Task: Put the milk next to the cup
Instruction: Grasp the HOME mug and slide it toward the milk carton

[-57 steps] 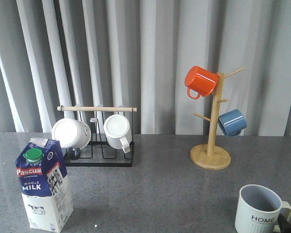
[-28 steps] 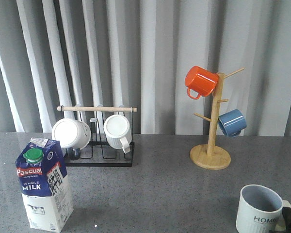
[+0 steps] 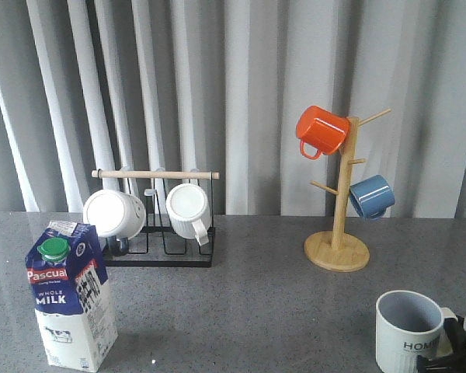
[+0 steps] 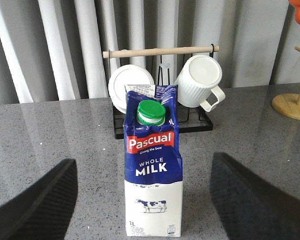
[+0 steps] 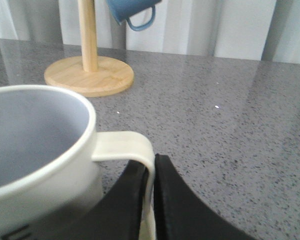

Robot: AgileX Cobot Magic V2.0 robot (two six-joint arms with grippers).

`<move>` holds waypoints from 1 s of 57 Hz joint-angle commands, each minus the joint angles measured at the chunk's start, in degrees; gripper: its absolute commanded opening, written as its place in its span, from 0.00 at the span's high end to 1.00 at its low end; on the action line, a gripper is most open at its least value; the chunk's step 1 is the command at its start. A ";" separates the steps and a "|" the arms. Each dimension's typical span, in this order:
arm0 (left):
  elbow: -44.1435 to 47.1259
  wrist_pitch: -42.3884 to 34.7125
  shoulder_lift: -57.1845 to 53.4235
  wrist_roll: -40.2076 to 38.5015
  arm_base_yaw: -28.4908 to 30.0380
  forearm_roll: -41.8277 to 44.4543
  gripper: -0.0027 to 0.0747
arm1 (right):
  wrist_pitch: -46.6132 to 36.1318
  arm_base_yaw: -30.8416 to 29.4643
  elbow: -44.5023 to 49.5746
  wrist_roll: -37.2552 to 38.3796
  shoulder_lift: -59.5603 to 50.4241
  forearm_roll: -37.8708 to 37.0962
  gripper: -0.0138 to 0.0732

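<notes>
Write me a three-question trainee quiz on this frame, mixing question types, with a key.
1. True or false: the right gripper is shut on the cup's handle.
2. The milk stands: A) beside the cup, B) at the table's near left, far from the cup, C) on the black rack.
3. Which mug hangs higher on the wooden tree, the orange mug or the blue mug?

Key: 1 true; 2 B; 3 orange.
</notes>
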 commanded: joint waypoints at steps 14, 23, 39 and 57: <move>-1.51 -3.35 -0.07 -0.49 -0.38 -0.10 0.29 | -8.32 0.21 -1.17 7.53 -5.73 -8.53 0.85; -1.51 -3.47 -0.07 -0.49 -0.38 -0.10 0.29 | -6.09 6.10 -1.17 7.62 -7.62 -0.54 0.85; -1.51 -3.42 -0.07 -0.49 -0.38 -0.10 0.29 | -5.23 26.47 -5.41 -3.74 -6.72 24.73 0.85; -1.51 -3.26 -0.07 -0.49 -0.38 -0.10 0.29 | -2.59 37.38 -14.75 -14.81 0.22 40.59 0.85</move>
